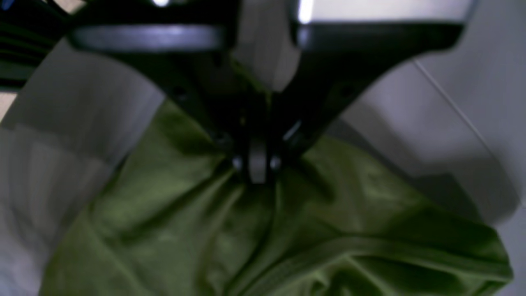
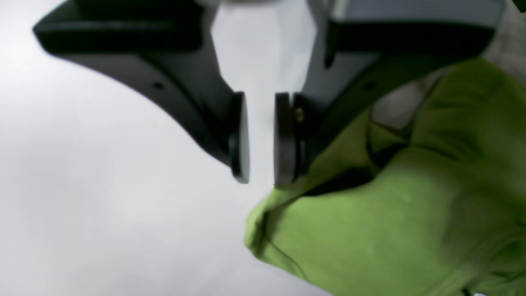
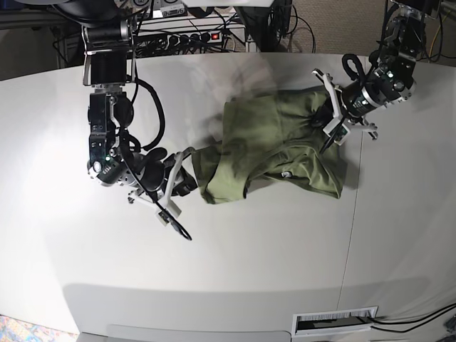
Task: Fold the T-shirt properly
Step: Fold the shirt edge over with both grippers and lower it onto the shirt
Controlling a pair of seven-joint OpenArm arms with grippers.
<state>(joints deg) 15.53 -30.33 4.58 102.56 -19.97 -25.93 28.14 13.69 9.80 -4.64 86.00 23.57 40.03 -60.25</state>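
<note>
The olive-green T-shirt [image 3: 274,142] lies bunched and wrinkled on the white table [image 3: 235,249], a little right of centre. My left gripper [image 3: 325,127] is at the shirt's right side. In the left wrist view this gripper [image 1: 258,164] is shut on a pinch of the T-shirt [image 1: 197,222], and folds radiate from the grip. My right gripper [image 3: 189,162] sits at the shirt's lower-left corner. Seen from the right wrist, it [image 2: 261,176] stands open with a narrow gap and nothing between the pads. The T-shirt [image 2: 390,222] corner lies just beside and below its right-hand finger.
A power strip and tangled cables [image 3: 192,32] run along the table's back edge. A seam [image 3: 354,214] crosses the table on the right. A slotted vent [image 3: 335,322] sits at the front edge. A black cable [image 3: 153,117] loops off the right arm.
</note>
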